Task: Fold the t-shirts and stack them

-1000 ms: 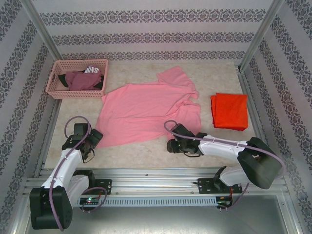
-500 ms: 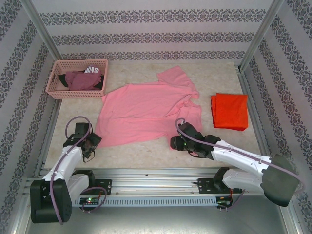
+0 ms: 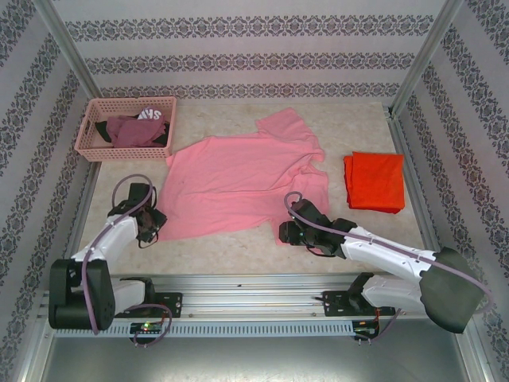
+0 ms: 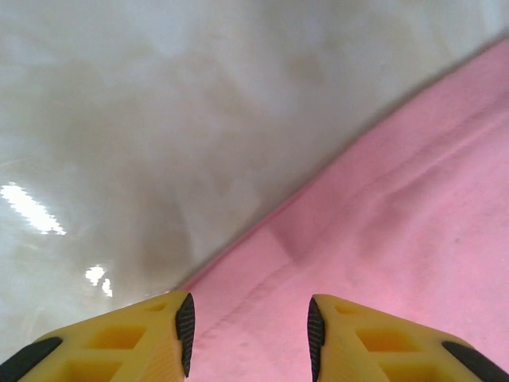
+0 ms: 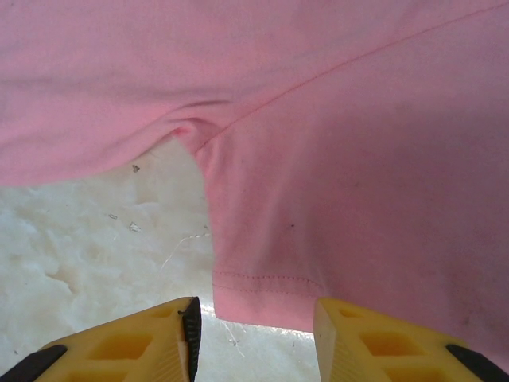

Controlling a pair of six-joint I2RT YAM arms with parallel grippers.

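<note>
The salmon-pink t-shirt (image 3: 238, 187) lies spread flat at the table's middle, its sleeves rumpled on the right. The orange-red t-shirt (image 3: 374, 181) lies folded to its right. My left gripper (image 3: 151, 223) sits at the pink shirt's near-left corner. In the left wrist view its jaws (image 4: 248, 334) stand apart over the hem (image 4: 382, 239), with flat cloth between them. My right gripper (image 3: 288, 232) is at the near sleeve. In the right wrist view it (image 5: 254, 334) is open, and the stitched sleeve hem (image 5: 270, 282) lies just ahead of its fingertips.
A pink basket (image 3: 89, 148) with maroon and black garments stands at the back left. Metal frame posts and patterned walls ring the table. Bare tabletop (image 3: 231, 247) runs along the near edge between the arms.
My left gripper has moved in to the pink shirt's near-left corner and its jaws have narrowed. My right gripper rose a little at the sleeve hem.
</note>
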